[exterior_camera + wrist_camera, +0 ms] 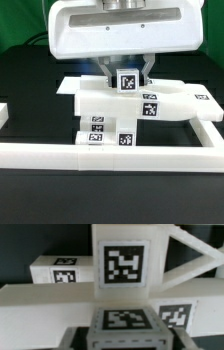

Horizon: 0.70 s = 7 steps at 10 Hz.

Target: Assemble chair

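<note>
My gripper (pixel 129 76) is shut on a small white tagged block (pixel 128 82) and holds it just above the clustered chair parts. In the wrist view the block (pixel 122 321) sits between the dark fingers (pixel 72 339), its tag facing the camera. Under it lies a flat white panel (pixel 100 100), also seen in the wrist view (pixel 50 300). A blocky upright part with a large tag (pixel 124 263) stands right behind the held block. A smaller tagged block (pixel 60 272) and a part with triangular openings (pixel 190 258) lie beyond. More tagged parts (pixel 98 130) stack under the panel.
The long white border rail (pixel 110 153) runs across the front and up the exterior view's right side (pixel 212 128). A short white piece (pixel 4 112) lies at the exterior view's left edge. The table surface is black.
</note>
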Motion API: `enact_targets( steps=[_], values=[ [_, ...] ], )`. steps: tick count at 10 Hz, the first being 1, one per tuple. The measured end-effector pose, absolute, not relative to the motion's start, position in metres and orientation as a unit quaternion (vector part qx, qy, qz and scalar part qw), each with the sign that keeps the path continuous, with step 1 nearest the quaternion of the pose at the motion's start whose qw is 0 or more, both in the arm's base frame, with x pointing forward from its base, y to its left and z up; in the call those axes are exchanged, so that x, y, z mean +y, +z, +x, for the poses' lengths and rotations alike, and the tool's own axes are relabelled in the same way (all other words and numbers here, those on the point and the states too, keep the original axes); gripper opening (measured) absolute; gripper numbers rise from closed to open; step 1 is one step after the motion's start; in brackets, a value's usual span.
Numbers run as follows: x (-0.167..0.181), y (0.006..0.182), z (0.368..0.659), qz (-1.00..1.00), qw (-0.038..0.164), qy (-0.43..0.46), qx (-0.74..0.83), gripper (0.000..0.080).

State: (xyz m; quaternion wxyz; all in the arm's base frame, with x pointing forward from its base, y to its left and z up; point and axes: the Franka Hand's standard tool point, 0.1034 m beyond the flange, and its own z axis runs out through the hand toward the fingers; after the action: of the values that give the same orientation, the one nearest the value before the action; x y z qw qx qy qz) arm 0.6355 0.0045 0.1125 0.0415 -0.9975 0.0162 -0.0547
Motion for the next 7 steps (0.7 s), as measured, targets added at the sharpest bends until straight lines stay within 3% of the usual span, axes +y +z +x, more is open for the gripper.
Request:
enact_targets(
  steps=[7],
  values=[
    [0.0011,0.1126,0.6371,-0.969,0.063,-0.049,0.235,0.0265]
  ],
)
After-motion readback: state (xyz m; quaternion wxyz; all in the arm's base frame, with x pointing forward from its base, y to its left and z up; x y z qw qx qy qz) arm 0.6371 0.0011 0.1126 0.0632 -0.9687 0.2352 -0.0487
